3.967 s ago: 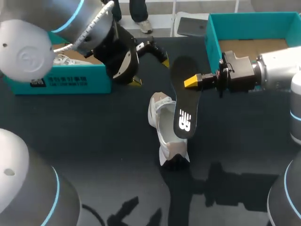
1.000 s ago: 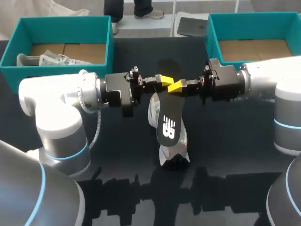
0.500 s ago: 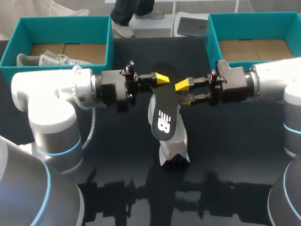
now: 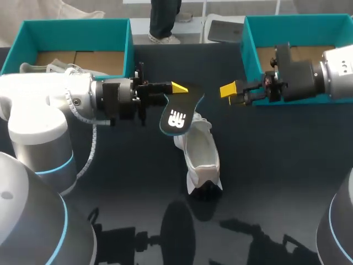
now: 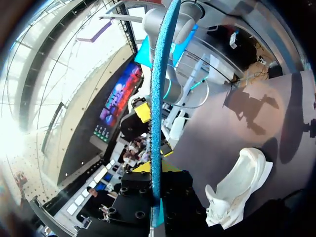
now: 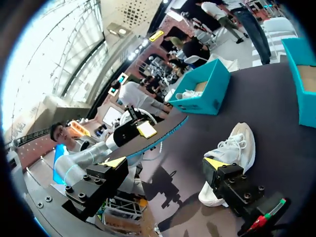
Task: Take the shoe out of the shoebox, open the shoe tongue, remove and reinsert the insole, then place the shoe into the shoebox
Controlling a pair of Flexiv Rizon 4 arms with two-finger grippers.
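Observation:
A white shoe (image 4: 199, 157) lies on the dark table (image 4: 110, 182), opening up. Just above its far end hangs the black insole (image 4: 176, 113), with my left gripper (image 4: 175, 93) shut on its upper end. My right gripper (image 4: 234, 95) stands open and empty to the right of the insole, apart from it. In the left wrist view the insole (image 5: 157, 98) shows edge-on between the fingers of my left gripper (image 5: 155, 170), with the shoe (image 5: 237, 182) below and beside it. The right wrist view has my right gripper (image 6: 167, 163) spread wide, the shoe (image 6: 229, 153) ahead, and the insole (image 6: 153, 138) held by the other arm.
A teal shoebox (image 4: 124, 41) at the back left holds another white shoe (image 4: 52, 69). A second teal shoebox (image 4: 251, 38) at the back right shows only its cardboard floor; my right arm lies in front of its near wall.
My right gripper let go of the insole, opened wide and drew back to the right. My left gripper closed on the insole and took it over.

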